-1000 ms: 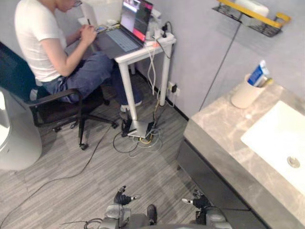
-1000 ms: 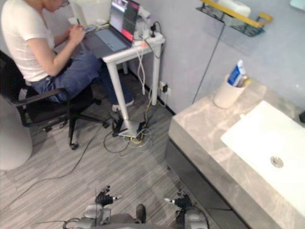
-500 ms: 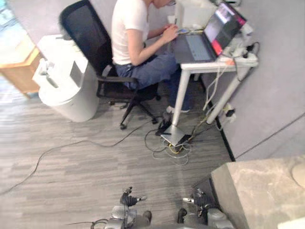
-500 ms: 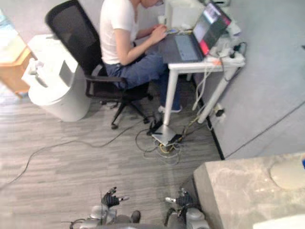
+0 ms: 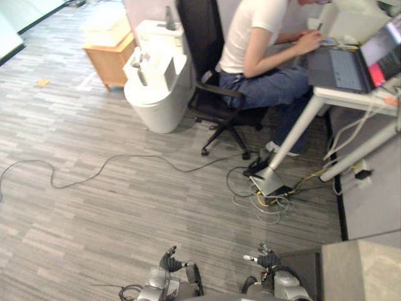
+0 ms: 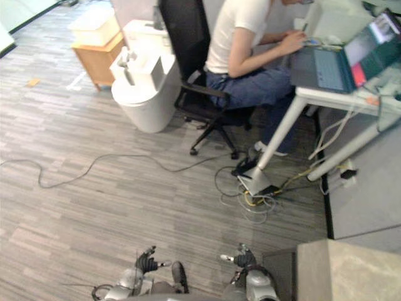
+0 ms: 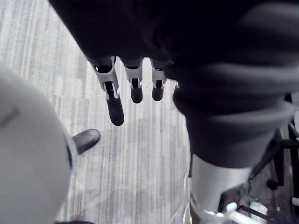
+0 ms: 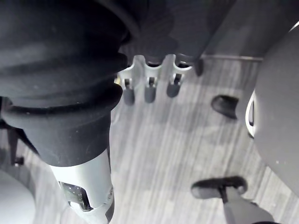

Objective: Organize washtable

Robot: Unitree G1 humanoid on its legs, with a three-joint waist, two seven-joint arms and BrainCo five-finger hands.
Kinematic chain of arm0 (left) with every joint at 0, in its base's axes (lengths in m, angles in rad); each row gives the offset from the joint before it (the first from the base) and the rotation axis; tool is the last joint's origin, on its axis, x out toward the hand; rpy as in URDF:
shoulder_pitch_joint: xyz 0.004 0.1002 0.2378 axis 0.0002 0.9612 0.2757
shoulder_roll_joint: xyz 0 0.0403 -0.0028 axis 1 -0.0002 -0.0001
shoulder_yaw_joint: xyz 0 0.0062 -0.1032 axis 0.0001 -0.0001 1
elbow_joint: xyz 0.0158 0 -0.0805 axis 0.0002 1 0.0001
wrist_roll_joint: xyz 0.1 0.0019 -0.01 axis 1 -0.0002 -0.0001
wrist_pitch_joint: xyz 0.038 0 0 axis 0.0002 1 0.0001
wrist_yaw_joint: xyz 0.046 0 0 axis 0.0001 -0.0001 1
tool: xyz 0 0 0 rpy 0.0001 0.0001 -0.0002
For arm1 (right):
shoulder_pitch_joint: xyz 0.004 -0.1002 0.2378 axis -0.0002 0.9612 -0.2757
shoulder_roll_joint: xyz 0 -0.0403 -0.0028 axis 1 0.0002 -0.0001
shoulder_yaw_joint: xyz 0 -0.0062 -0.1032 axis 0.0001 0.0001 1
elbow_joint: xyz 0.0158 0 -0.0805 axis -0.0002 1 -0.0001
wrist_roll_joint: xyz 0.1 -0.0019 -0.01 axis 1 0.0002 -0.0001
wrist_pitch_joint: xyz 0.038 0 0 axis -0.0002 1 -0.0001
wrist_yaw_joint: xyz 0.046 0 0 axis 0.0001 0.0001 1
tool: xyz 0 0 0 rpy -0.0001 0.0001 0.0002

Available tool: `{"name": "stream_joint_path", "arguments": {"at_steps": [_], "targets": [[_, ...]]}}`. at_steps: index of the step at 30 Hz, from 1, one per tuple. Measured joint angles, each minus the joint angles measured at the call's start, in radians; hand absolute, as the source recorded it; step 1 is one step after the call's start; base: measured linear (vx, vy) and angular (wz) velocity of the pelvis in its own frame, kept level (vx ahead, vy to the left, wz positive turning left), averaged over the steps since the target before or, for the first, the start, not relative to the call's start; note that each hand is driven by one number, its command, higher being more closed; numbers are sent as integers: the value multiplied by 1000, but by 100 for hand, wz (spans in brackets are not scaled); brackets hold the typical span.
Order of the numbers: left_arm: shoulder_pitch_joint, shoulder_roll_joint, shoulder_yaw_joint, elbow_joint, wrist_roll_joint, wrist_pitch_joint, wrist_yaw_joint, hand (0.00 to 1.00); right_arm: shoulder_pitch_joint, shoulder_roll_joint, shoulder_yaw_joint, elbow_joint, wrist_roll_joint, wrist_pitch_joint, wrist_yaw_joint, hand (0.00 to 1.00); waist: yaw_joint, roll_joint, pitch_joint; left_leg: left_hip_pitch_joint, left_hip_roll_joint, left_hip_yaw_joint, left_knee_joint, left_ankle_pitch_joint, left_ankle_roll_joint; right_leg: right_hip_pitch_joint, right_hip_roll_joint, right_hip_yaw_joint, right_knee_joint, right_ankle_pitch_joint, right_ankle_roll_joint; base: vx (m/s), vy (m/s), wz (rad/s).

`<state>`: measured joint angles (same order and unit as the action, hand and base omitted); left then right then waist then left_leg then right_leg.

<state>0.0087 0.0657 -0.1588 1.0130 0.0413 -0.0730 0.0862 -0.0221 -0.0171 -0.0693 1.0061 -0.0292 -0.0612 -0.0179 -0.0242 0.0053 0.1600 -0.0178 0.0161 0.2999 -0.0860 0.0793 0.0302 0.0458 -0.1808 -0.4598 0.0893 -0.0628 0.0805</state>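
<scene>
The grey marble washtable (image 5: 368, 271) shows just its corner at the lower right, with a dark cabinet face (image 5: 305, 268) below it. My left hand (image 5: 168, 264) hangs low over the floor, fingers (image 7: 133, 89) relaxed and holding nothing. My right hand (image 5: 267, 261) hangs beside the cabinet face, and its fingers (image 8: 149, 88) are loose and empty too. None of the washtable's items are in sight.
A person (image 5: 258, 47) sits on a black office chair (image 5: 210, 94) at a white desk (image 5: 351, 94) with a laptop (image 5: 357, 59). A white round appliance (image 5: 155, 88) and a wooden cabinet (image 5: 109, 59) stand behind. Cables (image 5: 269, 197) lie on the grey floor.
The camera has swung left: the sink, cup and wall shelf have left the picture, and the white appliance and wooden cabinet have come in. Both hands still hang low and empty.
</scene>
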Motion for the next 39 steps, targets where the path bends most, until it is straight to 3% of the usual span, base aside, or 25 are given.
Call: {"name": "stream_joint_path", "arguments": {"at_steps": [2, 5, 7, 8, 10, 11, 12, 14, 18, 20, 21, 22, 23, 25, 27, 29, 30, 31, 32, 33, 36, 39], "targets": [[0, 19, 0, 1, 0, 0, 0, 0, -4, 18, 12, 5, 0, 1, 2, 0, 17, -17, 1, 6, -7, 3, -5, 3, 1, 4, -2, 12, -9, 9, 1, 67, 54, 3], [2, 37, 0, 10, 0, 0, 0, 0, -16, 34, 22, 24, -4, 1, 2, 0, 14, -37, 3, 23, -21, 1, -5, -2, 2, 21, -8, 28, -8, 9, 3, 40, 53, 2], [2, 46, 0, 9, 0, -1, -3, 0, -32, 29, 39, 31, -14, 1, 1, 0, 10, -52, 12, 35, -48, -7, 1, -37, 12, -5, -62, 24, 107, -51, 35, 7, 58, 6], [2, 42, 0, 10, 0, -1, -7, 0, -30, 25, 38, 29, -15, 1, 1, 0, 5, -50, 14, 33, -55, -29, -1, -42, 20, -18, -80, 28, 160, -66, 32, -26, 55, 43], [1, 32, -3, 9, 2, -1, -16, 0, -27, -1, 35, 1, -17, 1, 3, 0, -20, -30, 28, 38, -49, -89, 7, -48, 28, -114, -105, 119, 400, -65, -25, 14, 17, 76], [-2, 32, -5, 10, 3, 0, -19, 0, -27, -4, 34, -15, -17, -3, 2, 0, -23, -11, 41, 31, -30, -140, 36, -53, 35, -162, -59, 223, 437, -126, -41, 120, -9, 109], [-10, 34, -3, 9, 5, 1, -19, 0, -22, -9, 38, -10, -17, -2, 2, 0, -20, -18, 47, 16, -14, -183, 61, -62, 38, -196, -29, 283, 441, -156, -27, 120, -9, 110], [-11, 38, 1, 10, 5, 0, -18, 0, -23, -10, 39, -9, -16, 0, 3, 0, -14, -23, 49, 11, -12, -235, 73, -65, 36, -239, -19, 315, 433, -157, -16, 76, -43, 93], [-10, 36, 44, 10, 10, -2, -18, 0, -22, -12, 39, -11, -11, -6, 3, 0, -20, -42, 53, -30, -29, -383, 166, -126, -8, -305, 17, 478, 361, -135, 22, 91, -145, 118], [-10, 35, 79, 0, 10, -3, -17, 0, -14, -7, 33, -13, -12, -5, 3, 0, -14, -59, 48, -77, -39, -433, 205, -149, -27, -312, 2, 435, 344, -135, 13, 130, -331, 147], [-9, 40, 96, -7, 10, -3, -15, 0, -9, 7, 27, -18, -12, -3, 2, 0, -17, -84, 35, -114, -41, -420, 220, -154, -31, -302, -9, 412, 300, -121, 5, 149, -374, 184], [-25, 33, 114, -3, 10, 0, -12, 0, -13, 12, 13, -39, -11, -2, 2, 0, -23, -77, 51, -136, -12, -381, 250, -147, -46, -297, -21, 352, 309, -86, 9, 132, -297, 183], [-31, 7, 122, -18, 10, 2, -13, 0, -21, -4, -13, -58, -7, -2, -4, 0, -21, -38, 62, -172, 56, -283, 280, -139, -59, -292, -16, 275, 315, -94, -4, 139, -338, 170], [-26, -36, 114, -34, 10, 5, -14, 0, -18, -24, -13, -87, 8, 1, -7, 0, -21, -2, 63, -152, 127, -113, 264, -87, -121, -253, -13, 172, 315, -110, -31, 165, -293, 137], [-29, -45, 77, -35, 10, 10, -14, 0, -24, -23, -12, -95, 23, 0, -13, 0, -19, 1, 62, -112, 144, -9, 224, -70, -106, -204, -8, 114, 308, -119, -46, 126, -141, 100], [-28, -41, 48, -43, 10, 11, -15, 0, -33, -28, -12, -101, 27, -3, -27, 0, -14, -15, 52, -108, 138, 22, 174, -14, -98, -185, 1, 97, 282, -124, -48, 55, -93, 74], [-26, -35, 36, -47, 10, 11, -17, 0, -41, -29, -9, -101, 28, -3, -26, 0, -16, -17, 36, -102, 118, 11, 65, 68, -101, -176, 8, 72, 215, -116, -54, 19, -42, 55], [-30, -32, 31, -47, 12, 12, -19, 0, -45, -28, -10, -98, 28, -4, -27, 0, -20, -17, 33, -97, 110, 8, 34, 71, -105, -170, 3, 47, 169, -105, -49, 18, -3, 62], [-45, -30, 31, -41, 12, 21, -20, 0, -58, -24, -13, -84, 28, -7, -27, 0, -25, -13, 39, -99, 122, 65, 108, -29, -110, -165, 4, 26, 161, -94, -47, 75, 67, 73], [-40, -28, 31, -31, 18, 26, -21, 0, -47, -25, -14, -75, 28, 0, -27, 0, -38, -10, 39, -86, 120, 113, 104, -44, -103, -145, -5, -10, 164, -93, -46, 66, 54, 68], [-30, -3, 10, -30, 43, 26, -21, 0, -7, -7, -41, -64, 27, 3, -27, 0, -45, -15, 37, -21, 97, 121, 10, 15, -98, -96, -7, -54, 147, -71, -51, 40, 87, 54], [-21, 20, 9, -21, 63, 29, -22, 0, -6, 8, -35, -42, 19, 6, -24, 0, -41, -20, 34, -19, 84, 111, -8, 26, -97, -84, -5, -55, 115, -40, -36, 3, 91, 11]]}}
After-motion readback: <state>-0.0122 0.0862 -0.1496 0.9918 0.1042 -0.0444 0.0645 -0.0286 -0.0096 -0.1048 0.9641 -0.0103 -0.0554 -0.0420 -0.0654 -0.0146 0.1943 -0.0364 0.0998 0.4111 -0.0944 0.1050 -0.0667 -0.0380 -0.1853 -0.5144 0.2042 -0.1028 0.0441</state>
